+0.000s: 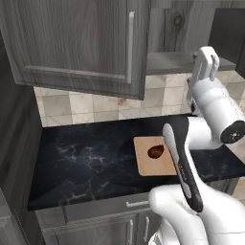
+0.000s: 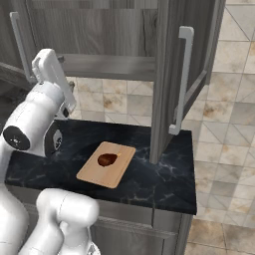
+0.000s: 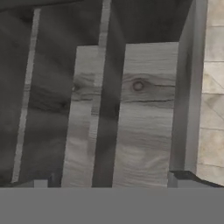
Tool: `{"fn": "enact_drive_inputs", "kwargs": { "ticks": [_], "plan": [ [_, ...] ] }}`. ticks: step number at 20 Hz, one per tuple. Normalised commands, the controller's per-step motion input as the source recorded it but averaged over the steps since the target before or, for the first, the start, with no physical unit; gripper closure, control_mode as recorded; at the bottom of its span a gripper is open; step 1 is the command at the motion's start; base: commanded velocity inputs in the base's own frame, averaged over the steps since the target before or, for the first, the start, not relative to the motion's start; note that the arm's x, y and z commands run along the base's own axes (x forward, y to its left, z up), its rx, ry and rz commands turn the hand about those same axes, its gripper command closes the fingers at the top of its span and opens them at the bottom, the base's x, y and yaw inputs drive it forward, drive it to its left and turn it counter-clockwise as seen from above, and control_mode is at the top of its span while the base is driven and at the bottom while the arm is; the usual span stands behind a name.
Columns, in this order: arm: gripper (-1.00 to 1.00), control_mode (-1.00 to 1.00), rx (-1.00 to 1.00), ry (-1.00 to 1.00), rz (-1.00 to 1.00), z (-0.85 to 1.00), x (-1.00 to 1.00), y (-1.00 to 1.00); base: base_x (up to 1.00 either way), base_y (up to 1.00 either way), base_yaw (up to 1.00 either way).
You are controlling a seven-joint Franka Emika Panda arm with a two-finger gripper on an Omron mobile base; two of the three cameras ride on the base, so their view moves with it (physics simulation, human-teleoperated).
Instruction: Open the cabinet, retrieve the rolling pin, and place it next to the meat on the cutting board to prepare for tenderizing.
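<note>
The cabinet's right door (image 2: 167,74) stands swung open, its silver bar handle (image 2: 182,79) facing out, and the left door (image 1: 76,38) is open too. My gripper (image 3: 111,181) is open and empty, raised at the cabinet's open right half and facing its grey wood back panel (image 3: 146,113). My white hand (image 1: 206,64) hovers just in front of the shelf (image 1: 170,61). Below on the counter lies the tan cutting board (image 1: 152,165) with the dark reddish meat (image 1: 155,151) on its far half, also seen as board (image 2: 117,172) and meat (image 2: 106,159). The rolling pin is out of view.
The black marble counter (image 1: 86,162) runs under the cabinet, backed by a beige tiled wall (image 1: 91,105). The open right door juts over the counter's right part, beside the board. Grey drawers (image 1: 95,210) sit below the front edge. A tall dark unit (image 1: 14,143) bounds the left.
</note>
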Motion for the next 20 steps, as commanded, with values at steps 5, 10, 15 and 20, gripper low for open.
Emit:
{"fn": "enact_drive_inputs", "kwargs": {
  "ticks": [5,10,15,20],
  "plan": [
    [-1.00,-1.00,0.13,0.02,0.35,-0.02,0.85,-0.16,0.00,0.00,0.00],
    [-1.00,-1.00,0.05,0.00,0.34,-0.14,0.62,0.00,0.00,0.00,0.00],
    [-1.00,-1.00,0.02,0.00,0.28,-0.17,0.23,0.07,0.00,0.00,0.00],
    [-1.00,-1.00,0.00,0.00,0.27,-0.04,0.36,0.16,0.00,0.00,0.00]
  ]
}}
